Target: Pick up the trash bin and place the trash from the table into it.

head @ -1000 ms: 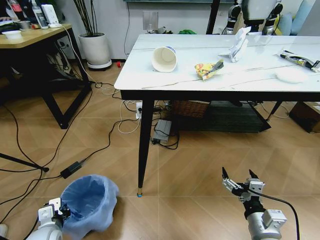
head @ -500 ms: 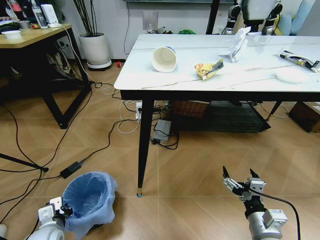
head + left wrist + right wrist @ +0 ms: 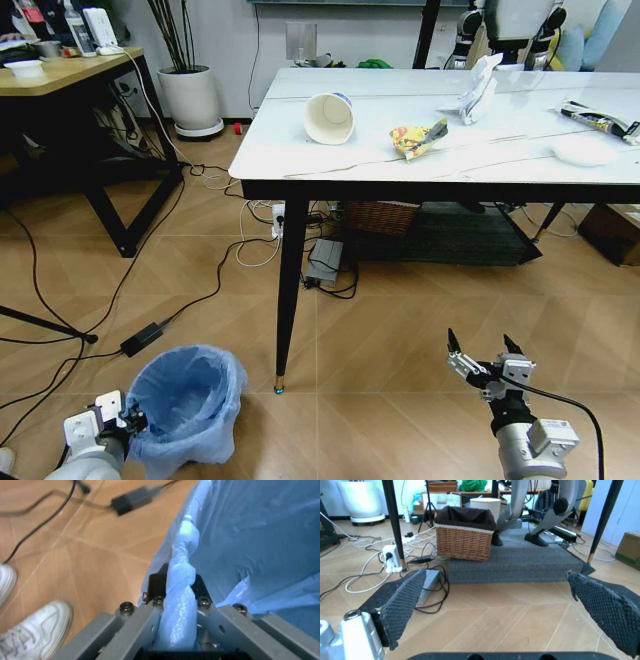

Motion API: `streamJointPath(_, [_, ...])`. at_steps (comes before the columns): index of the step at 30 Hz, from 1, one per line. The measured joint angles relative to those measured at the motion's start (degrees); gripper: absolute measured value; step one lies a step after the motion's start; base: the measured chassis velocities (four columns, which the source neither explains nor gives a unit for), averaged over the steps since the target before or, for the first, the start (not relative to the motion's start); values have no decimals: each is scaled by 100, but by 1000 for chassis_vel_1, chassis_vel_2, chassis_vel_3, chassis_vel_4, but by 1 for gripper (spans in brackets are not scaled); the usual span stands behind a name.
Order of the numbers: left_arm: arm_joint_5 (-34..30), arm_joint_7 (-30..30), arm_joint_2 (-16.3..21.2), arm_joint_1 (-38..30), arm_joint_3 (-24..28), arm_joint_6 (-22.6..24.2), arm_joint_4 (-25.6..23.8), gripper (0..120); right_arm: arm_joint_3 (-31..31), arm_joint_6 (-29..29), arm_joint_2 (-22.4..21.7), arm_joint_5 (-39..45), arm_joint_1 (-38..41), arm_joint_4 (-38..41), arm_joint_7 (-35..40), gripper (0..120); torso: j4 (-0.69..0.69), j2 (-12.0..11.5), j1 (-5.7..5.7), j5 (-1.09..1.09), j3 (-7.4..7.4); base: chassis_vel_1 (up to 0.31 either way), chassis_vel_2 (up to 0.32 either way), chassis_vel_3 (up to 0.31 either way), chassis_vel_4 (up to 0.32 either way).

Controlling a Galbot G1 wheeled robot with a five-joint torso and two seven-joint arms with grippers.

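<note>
Your left claw grips the trash bin's rim, holding it off the floor; the trash waits on the tabletop.

Your left claw [image 3: 128,422] sits low at your left, its jaws closed on the bag-covered rim of the trash bin [image 3: 190,400], pinching the light-blue liner between them. The bin looks to be lifted off the wooden floor beside the table leg. Your right claw [image 3: 485,362] hangs idle at lower right, jaws wide apart and empty. On the tabletop [image 3: 300,150] lie the paper cup [image 3: 328,117] on its side, the yellow wrapper [image 3: 415,138] and crumpled white paper [image 3: 478,88]. You appear to be at the pick-up step. Lifting calls for a firm hold, keeping the bin upright.
</note>
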Motion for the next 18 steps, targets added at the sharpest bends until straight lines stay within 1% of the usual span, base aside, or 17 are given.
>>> streamJointPath(1, [0, 0, 0, 0, 0, 0, 0, 0, 0, 0, 0, 0, 0, 0, 0, 100, 0, 0, 0, 0, 0, 0, 0, 0, 0])
streamJointPath(4, [-134, -254, 142, 103, 143, 104, -586, 0, -17, 66, 40, -68, -42, 34, -9, 100, -1, 0, 0, 1, 0, 0, 0, 0, 0])
streamJointPath(5, [-134, -254, 142, 103, 143, 104, -586, 0, -17, 66, 40, -68, -42, 34, -9, 100, -1, 0, 0, 1, 0, 0, 0, 0, 0])
streamJointPath(8, [-355, -569, 238, 250, 239, 166, -1061, 0, -39, 84, 7, -83, -57, 69, -16, 100, 0, 0, 0, 1, 0, 0, 0, 0, 0])
streamJointPath(10, [-397, -615, 248, 266, 250, 167, -1113, 0, -41, 84, 0, -84, -57, 73, -17, 100, 1, 0, 0, 1, 0, 0, 0, 0, 0])
streamJointPath(12, [-839, -1095, 365, 294, 378, 168, -1411, 0, -46, 89, -22, -102, -73, 104, -23, 100, 1, 0, 0, 1, 0, 0, 0, 0, 0])
streamJointPath(13, [-881, -1170, 388, 286, 406, 168, -1443, 0, -46, 91, -22, -107, -77, 108, -23, 100, 1, 0, 0, 1, 0, 0, 0, 0, 0])
streamJointPath(14, [-1008, -1427, 492, 223, 534, 168, -1550, 0, -45, 96, -14, -131, -97, 137, -27, 100, 0, 0, 0, 2, 0, 0, 0, 0, 0])
streamJointPath(15, [-1008, -1427, 492, 223, 534, 168, -1550, 0, -45, 96, -14, -131, -97, 137, -27, 100, 0, 0, 0, 2, 0, 0, 0, 0, 0])
streamJointPath(16, [-1095, -1568, 545, 186, 610, 168, -1601, 0, -45, 96, -4, -144, -107, 156, -28, 100, 0, 0, 0, 2, 0, 0, 0, 0, 0])
streamJointPath(17, [-1261, -1814, 626, 117, 749, 168, -1668, 0, -45, 96, 10, -165, -115, 180, -30, 100, -1, 0, 0, 1, 0, 0, 0, 0, 0])
streamJointPath(18, [-1261, -1814, 626, 117, 749, 168, -1668, 0, -45, 96, 10, -165, -115, 180, -30, 100, -1, 0, 0, 1, 0, 0, 0, 0, 0])
